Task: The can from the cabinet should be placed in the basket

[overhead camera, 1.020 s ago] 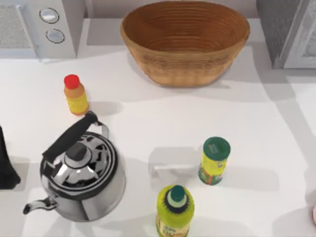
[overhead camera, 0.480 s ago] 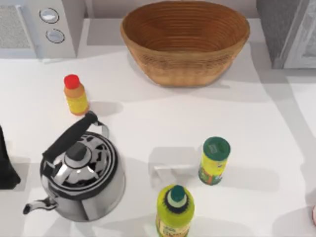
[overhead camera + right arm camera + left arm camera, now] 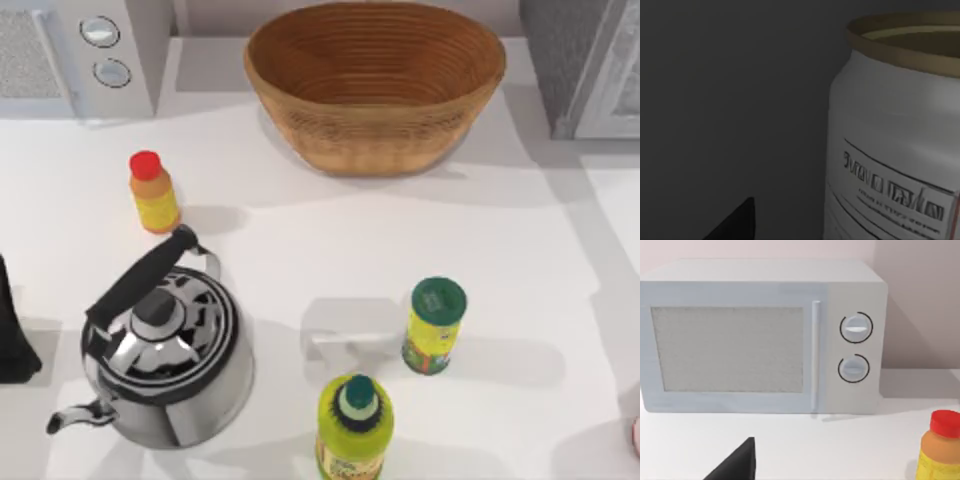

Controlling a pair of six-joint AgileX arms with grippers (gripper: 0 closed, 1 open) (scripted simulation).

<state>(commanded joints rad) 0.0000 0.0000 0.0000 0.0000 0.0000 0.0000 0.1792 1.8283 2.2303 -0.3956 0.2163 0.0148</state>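
The can [image 3: 895, 150] stands upright against a dim grey cabinet interior in the right wrist view. It has whitish-grey sides with a printed label and a dull gold rim. It is very close to my right gripper [image 3: 735, 225], whose dark tip shows low in that view, beside the can and apart from it. The basket [image 3: 375, 85], a wide oval brown wicker bowl, sits at the back middle of the table with nothing in it. My left arm [image 3: 10, 340] is parked at the table's left edge.
A grey cabinet [image 3: 585, 60] stands at the back right and a microwave [image 3: 75, 55] at the back left. On the table are a steel kettle [image 3: 165, 350], a red-capped yellow bottle [image 3: 152, 192], a green-lidded shaker [image 3: 435, 325] and a green-capped bottle [image 3: 353, 425].
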